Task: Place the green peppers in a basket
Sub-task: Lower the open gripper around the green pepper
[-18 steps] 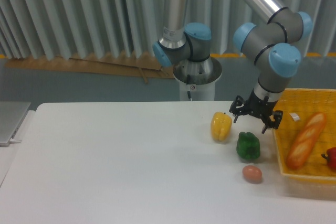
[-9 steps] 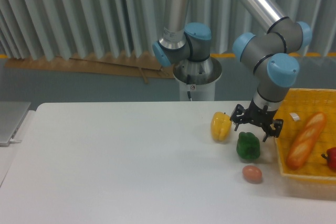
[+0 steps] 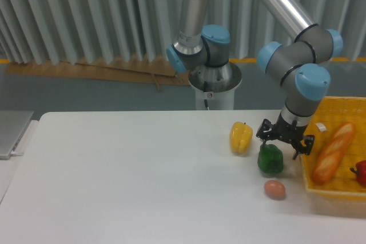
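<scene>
The glossy green pepper (image 3: 270, 160) rests on the white table, right of centre. My gripper (image 3: 283, 143) hangs open just above and slightly behind it, one finger at the pepper's upper left and the other to its upper right; nothing is held. The yellow-orange mesh basket (image 3: 329, 190) stands at the right edge of the table, close to the pepper's right side, and holds a bread loaf (image 3: 333, 151) and a red item (image 3: 360, 172).
A yellow bell pepper (image 3: 241, 137) stands just left of the green one. A small brown egg (image 3: 274, 189) lies in front of it. The arm's base (image 3: 214, 78) rises behind the table. A grey tray edge (image 3: 12, 132) sits far left.
My gripper has come down and shifted slightly right, from behind the green pepper to just over its top. The pepper, egg and basket have not moved.
</scene>
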